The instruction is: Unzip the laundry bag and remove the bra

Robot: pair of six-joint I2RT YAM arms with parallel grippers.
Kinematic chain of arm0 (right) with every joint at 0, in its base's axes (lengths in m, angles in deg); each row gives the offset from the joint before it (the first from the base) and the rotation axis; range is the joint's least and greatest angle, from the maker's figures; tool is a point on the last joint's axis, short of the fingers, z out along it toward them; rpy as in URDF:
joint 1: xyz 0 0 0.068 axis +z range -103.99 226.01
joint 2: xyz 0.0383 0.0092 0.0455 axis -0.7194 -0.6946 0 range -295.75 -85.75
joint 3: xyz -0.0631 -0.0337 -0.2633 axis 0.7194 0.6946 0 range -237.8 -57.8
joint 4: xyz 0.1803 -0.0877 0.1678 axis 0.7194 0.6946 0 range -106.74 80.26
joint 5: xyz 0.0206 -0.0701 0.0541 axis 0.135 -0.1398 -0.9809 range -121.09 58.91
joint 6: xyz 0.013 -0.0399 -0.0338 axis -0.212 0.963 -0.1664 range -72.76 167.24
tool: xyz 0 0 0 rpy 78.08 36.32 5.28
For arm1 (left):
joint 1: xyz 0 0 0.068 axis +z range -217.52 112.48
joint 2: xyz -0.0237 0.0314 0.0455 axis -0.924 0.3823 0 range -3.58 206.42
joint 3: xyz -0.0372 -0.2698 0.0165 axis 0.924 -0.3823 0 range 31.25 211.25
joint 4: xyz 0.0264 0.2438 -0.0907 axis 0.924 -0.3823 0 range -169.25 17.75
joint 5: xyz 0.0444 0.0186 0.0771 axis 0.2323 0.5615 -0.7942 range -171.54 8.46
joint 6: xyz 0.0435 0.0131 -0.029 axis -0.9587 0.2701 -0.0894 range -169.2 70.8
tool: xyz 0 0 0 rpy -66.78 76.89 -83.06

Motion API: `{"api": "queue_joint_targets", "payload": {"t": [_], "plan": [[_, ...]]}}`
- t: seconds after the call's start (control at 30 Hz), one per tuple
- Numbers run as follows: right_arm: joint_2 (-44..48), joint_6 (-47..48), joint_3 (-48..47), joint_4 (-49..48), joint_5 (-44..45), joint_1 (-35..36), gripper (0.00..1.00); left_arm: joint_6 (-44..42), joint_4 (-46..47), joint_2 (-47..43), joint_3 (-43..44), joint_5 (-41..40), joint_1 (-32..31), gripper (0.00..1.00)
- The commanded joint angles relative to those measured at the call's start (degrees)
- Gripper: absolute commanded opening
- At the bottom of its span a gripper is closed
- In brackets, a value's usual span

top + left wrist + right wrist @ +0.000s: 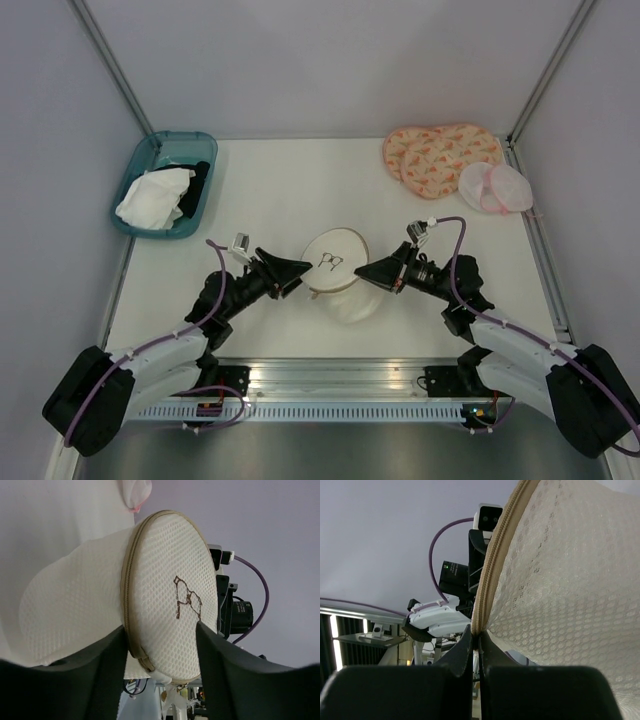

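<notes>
The laundry bag (335, 262), a cream mesh dome with a tan zipper rim and a small bra icon on its round face, sits lifted and tilted mid-table between both arms. My right gripper (362, 272) is shut on the tan rim (492, 575) at the bag's right edge, fingertips pinched together (476, 636). My left gripper (300, 270) stands open at the bag's left end, its fingers straddling the rim and round face (170, 595), one on each side (161, 645). No bra is in view; the zipper looks closed.
A teal bin (128, 180) at the back left holds a white cloth (155, 198) and a black cloth (200, 180). A pink-orange patterned pad (440, 150) and a pale pink mesh pair (495, 187) lie at the back right. Grey walls enclose the table.
</notes>
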Motion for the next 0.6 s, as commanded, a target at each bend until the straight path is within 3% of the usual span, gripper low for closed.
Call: {"api": "queue_joint_targets", "payload": {"t": [0.0, 0.03, 0.1, 0.13, 0.17, 0.23, 0.37, 0.4, 0.5, 0.57], "plan": [[-0.61, -0.29, 0.44, -7.36, -1.55, 0.39, 0.0, 2.69, 7.31, 2.07, 1.98, 2.38, -0.21, 0.56], [-0.62, -0.03, 0.44, -7.1, -1.55, 0.47, 0.01, 2.69, 7.59, 2.6, 1.9, 2.46, -0.21, 0.43], [-0.18, 2.33, 0.09, -3.86, -1.29, 0.47, 0.0, 2.87, 7.85, 3.04, 1.9, 2.9, -0.21, 0.26], [0.61, 4.0, -0.61, -1.75, -0.93, 0.47, 0.0, 2.87, 7.68, 2.95, 1.81, 2.9, -0.21, 0.11], [1.22, 5.67, -1.13, 3.75, 0.03, 0.47, 0.01, 2.87, 7.5, 2.52, 1.72, 2.9, -0.21, 0.05], [2.98, 12.26, -3.5, 10.8, 1.96, 0.56, 0.0, 2.43, 6.19, 1.99, 1.54, 2.9, -0.21, 0.02], [5.1, 25.09, -9.13, 34.67, 10.47, 0.47, 0.03, 0.85, 0.93, -1.43, 1.1, 0.63, -0.21, 0.02], [5.53, 27.37, -11.57, 38.57, 14.93, 0.47, 0.24, 0.5, -1.09, -3.79, 1.1, -0.34, -0.21, 0.02], [6.85, 32.93, -13.96, 46.59, 20.14, 0.56, 0.6, -1.43, -12.33, -10.02, 0.93, -7.53, -0.21, 0.02], [7.38, 35.13, -14.76, 50.37, 21.39, 0.73, 0.67, -1.7, -20.17, -13.29, -0.12, -14.45, -0.21, 0.02]]}}
